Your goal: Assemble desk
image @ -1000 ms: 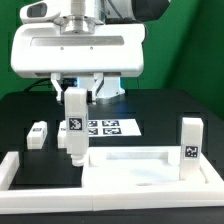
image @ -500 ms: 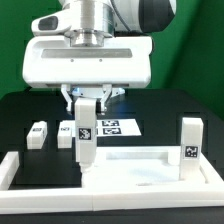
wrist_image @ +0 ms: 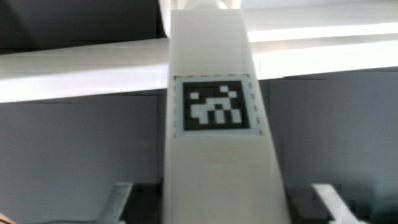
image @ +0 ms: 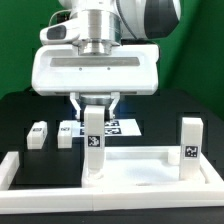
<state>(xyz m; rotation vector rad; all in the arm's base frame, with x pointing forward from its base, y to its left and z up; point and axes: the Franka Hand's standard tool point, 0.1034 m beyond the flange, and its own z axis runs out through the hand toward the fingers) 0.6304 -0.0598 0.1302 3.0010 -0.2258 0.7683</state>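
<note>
One leg clenched at its top by the gripper in the exterior view, upright, foot at the panel's corner on that view's left. Up close from the wrist: its tag square-on. Probably light, stiff, slick plastic; best pinched on flat opposite faces, high up.

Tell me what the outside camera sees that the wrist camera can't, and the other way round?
Only the outside camera shows the whole scene: the robot's hand, the wide desk top, another leg standing upright on the exterior view's right, two small white blocks on the black table, and the marker board behind. Only the wrist camera gives a close-up, with the tag big and clear. Both show the same held leg, white and upright.
</note>
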